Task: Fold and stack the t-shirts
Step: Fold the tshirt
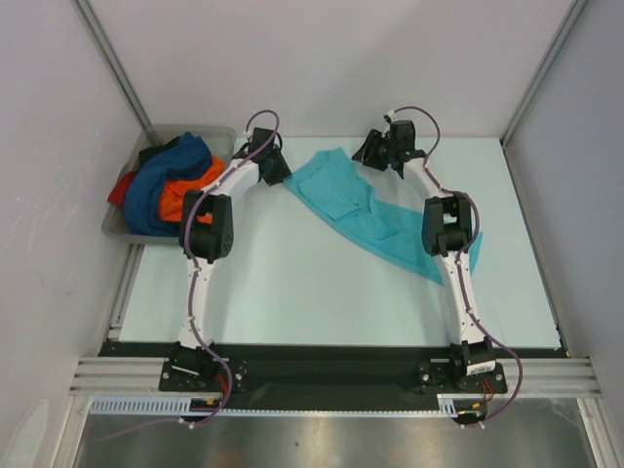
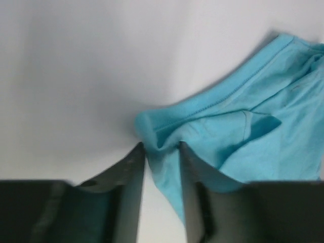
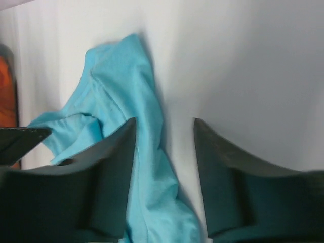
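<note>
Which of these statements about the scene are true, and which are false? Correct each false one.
1. The turquoise t-shirt lies on the table. True.
2. The grey tray holds a dark blue shirt, an orange shirt and a red shirt. True.
3. The right tool is shut on the turquoise t-shirt. False: its jaws stand open, with the shirt beside them.
4. The grey tray sits at the table's right side. False: it sits at the far left corner.

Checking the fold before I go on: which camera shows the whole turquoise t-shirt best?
Top external: the turquoise t-shirt shows nearly whole, its near end behind the right arm. The wrist views catch only an edge each.
</note>
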`<action>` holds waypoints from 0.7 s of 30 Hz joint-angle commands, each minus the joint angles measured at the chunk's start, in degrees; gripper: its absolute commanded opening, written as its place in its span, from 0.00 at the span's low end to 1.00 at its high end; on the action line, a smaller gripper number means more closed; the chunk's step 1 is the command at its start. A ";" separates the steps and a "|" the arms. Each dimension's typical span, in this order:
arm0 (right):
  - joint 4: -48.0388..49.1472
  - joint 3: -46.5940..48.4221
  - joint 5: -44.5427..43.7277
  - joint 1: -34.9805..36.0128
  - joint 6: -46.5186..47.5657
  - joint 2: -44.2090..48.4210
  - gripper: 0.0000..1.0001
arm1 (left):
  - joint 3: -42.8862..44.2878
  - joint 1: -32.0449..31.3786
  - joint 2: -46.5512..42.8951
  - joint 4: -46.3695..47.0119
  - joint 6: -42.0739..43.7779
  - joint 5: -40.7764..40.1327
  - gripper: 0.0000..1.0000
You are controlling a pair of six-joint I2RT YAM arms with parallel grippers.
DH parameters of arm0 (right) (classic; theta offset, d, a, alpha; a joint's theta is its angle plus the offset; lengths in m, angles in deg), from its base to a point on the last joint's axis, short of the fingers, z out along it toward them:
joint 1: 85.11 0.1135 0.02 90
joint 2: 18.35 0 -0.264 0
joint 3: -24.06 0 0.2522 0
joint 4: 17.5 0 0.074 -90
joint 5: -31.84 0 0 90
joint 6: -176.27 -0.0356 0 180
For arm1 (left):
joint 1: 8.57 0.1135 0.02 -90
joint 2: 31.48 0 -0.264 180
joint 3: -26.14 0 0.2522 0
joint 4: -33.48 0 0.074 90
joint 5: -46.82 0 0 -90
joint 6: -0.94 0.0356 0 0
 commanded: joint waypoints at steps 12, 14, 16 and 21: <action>-36.20 -24.25 -29.93 -4.99 12.14 36.74 0.85 | -24.39 -4.00 -34.11 -5.70 5.24 -5.66 0.75; -38.57 -32.11 -32.84 -2.80 12.84 41.78 0.84 | -31.34 -6.03 -38.97 -6.57 5.15 -3.99 0.74; -39.27 -43.41 -35.66 -1.30 13.46 49.32 0.78 | -37.12 -9.44 -45.81 -7.19 4.80 -2.32 0.72; -39.63 -59.47 -35.86 4.76 13.73 60.16 0.66 | -50.14 -15.87 -58.58 -4.91 2.61 1.98 0.71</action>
